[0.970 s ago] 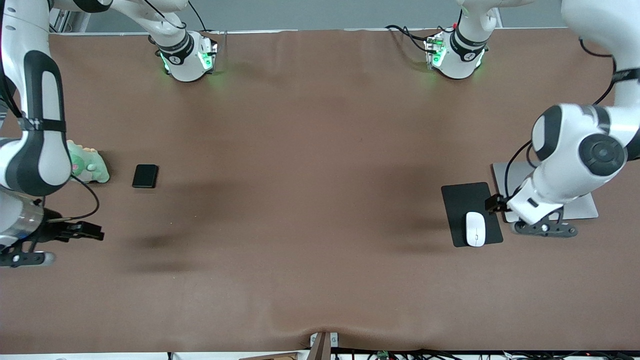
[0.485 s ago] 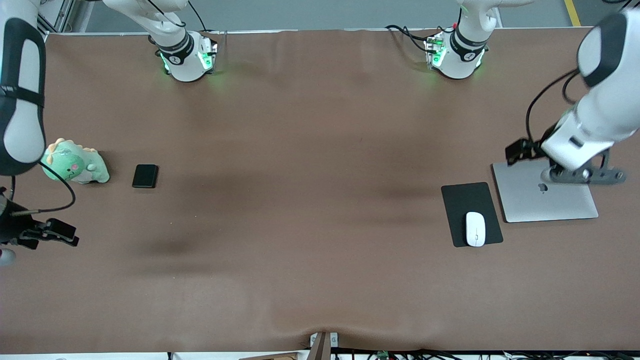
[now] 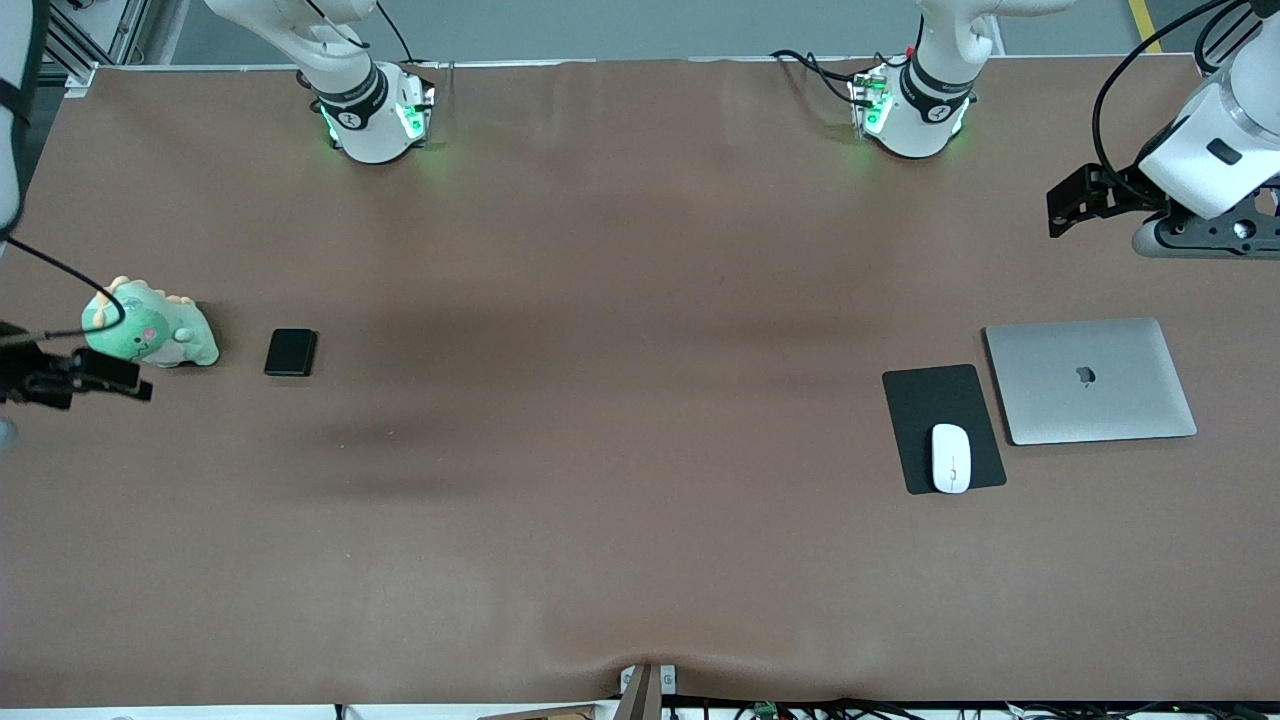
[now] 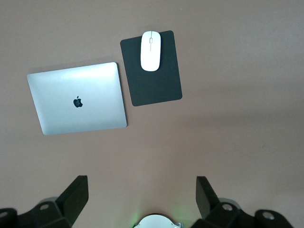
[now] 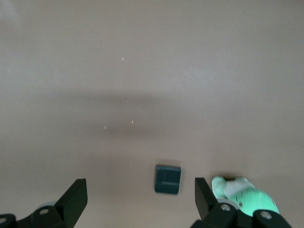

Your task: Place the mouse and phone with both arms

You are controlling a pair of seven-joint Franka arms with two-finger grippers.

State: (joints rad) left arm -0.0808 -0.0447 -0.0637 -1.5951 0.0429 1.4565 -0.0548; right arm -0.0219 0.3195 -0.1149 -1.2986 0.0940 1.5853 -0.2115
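The white mouse (image 3: pixel 950 458) lies on the black mouse pad (image 3: pixel 940 400) at the left arm's end of the table; it also shows in the left wrist view (image 4: pixel 151 44). The small black phone (image 3: pixel 290 352) lies flat on the brown table at the right arm's end, beside a green plush toy (image 3: pixel 150 335); it also shows in the right wrist view (image 5: pixel 167 179). My left gripper (image 3: pixel 1062 205) is open and empty, high over bare table between the laptop and the arm bases. My right gripper (image 3: pixel 130 382) is open and empty, in the air by the plush toy at the table's end.
A shut silver laptop (image 3: pixel 1090 380) lies beside the mouse pad, toward the left arm's end. The two green-lit arm bases (image 3: pixel 375 115) (image 3: pixel 905 110) stand along the table's edge farthest from the front camera. Brown cloth covers the table.
The left gripper has moved from beside the mouse, across the laptop, toward the arm bases. The right gripper has drawn back to the table's end and toward the plush toy. Mouse and phone have not moved.
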